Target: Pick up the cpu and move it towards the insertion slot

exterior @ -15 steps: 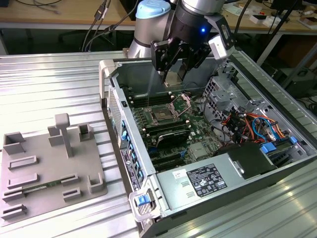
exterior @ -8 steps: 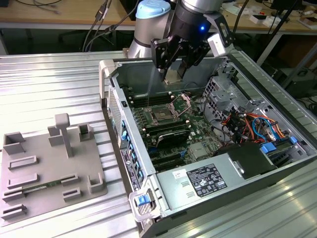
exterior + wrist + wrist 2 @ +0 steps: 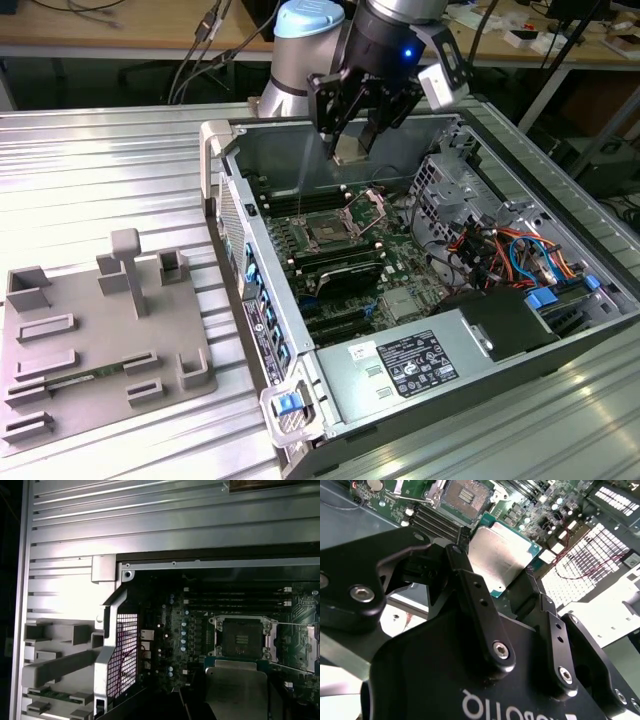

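We see the gripper [image 3: 352, 140] closed on the cpu [image 3: 501, 555], holding it above the open computer case [image 3: 560, 345], not yet over the insertion slot [image 3: 330, 232]. Risk, we judge: thin edge grip, chip could tilt or drop onto pins. Chip is flat, pale silvery, green-edged.

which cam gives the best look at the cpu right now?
Second wrist view: the cpu shows its pale face large, clamped in the gripper. The first wrist view catches its face at the frame edge. In the exterior view it is a small piece at the fingertips.
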`<state>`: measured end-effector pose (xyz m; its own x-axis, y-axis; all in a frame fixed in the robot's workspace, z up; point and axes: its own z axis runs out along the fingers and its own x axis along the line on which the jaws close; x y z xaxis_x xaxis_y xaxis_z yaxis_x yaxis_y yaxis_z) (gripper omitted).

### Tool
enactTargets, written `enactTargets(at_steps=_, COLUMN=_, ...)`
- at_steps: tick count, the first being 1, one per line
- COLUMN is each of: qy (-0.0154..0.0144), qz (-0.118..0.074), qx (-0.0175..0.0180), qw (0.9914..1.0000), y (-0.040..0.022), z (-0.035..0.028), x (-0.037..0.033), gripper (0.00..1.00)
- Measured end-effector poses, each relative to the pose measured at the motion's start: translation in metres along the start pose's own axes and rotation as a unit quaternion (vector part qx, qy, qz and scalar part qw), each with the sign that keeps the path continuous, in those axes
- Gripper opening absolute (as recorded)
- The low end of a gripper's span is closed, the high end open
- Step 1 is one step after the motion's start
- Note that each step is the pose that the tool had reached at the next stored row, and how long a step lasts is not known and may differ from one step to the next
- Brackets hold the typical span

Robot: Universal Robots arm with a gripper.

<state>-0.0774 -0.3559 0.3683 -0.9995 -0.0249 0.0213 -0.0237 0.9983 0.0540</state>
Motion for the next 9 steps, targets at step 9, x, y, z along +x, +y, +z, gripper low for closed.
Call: enactTargets(at_steps=9, qy=-0.0002, qz=0.0, qx=-0.0005, qw=1.0, y=0.006, z=0.0034, x=-0.0067, gripper=0.55)
